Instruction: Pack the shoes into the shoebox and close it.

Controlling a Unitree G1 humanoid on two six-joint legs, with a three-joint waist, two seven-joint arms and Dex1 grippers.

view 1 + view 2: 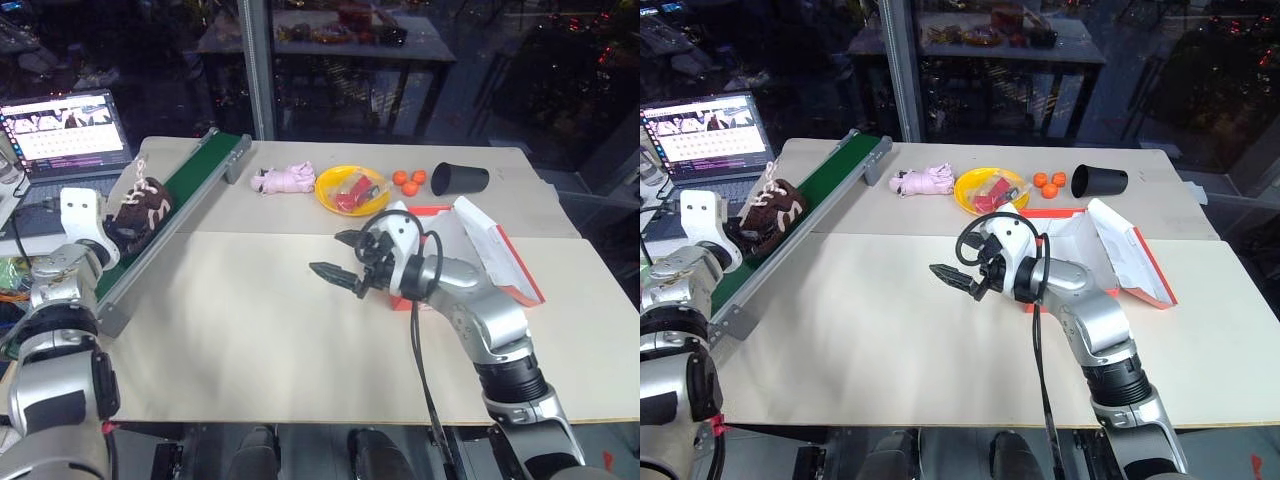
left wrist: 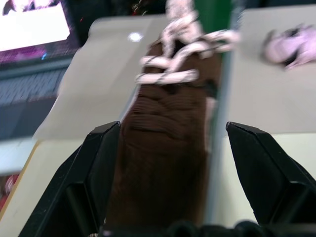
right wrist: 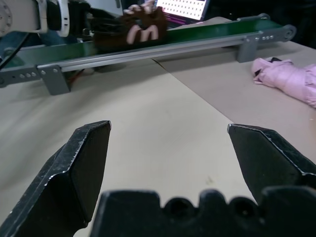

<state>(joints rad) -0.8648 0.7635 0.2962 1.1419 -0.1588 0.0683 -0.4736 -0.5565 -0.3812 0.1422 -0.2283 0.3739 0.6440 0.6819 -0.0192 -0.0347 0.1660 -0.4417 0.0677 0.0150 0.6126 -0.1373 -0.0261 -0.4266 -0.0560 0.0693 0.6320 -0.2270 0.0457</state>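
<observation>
One dark brown shoe (image 1: 140,208) with cream laces lies on the green conveyor belt (image 1: 195,185) at the left of the table. My left gripper (image 2: 173,127) is open at the shoe's near end, one black finger on either side, with a narrow gap on one side. The red-orange shoebox (image 1: 505,260) stands open at the right, its lid raised and its white inside showing. My right gripper (image 1: 330,255) hovers open and empty over the table just left of the box, pointing toward the conveyor. In the right wrist view the shoe (image 3: 145,29) shows far ahead.
A pink soft bundle (image 1: 285,180), a yellow bowl (image 1: 350,188) holding red items, small orange balls (image 1: 407,180) and a black cup (image 1: 458,178) sit along the table's far side. A laptop (image 1: 65,130) stands beyond the conveyor on the left.
</observation>
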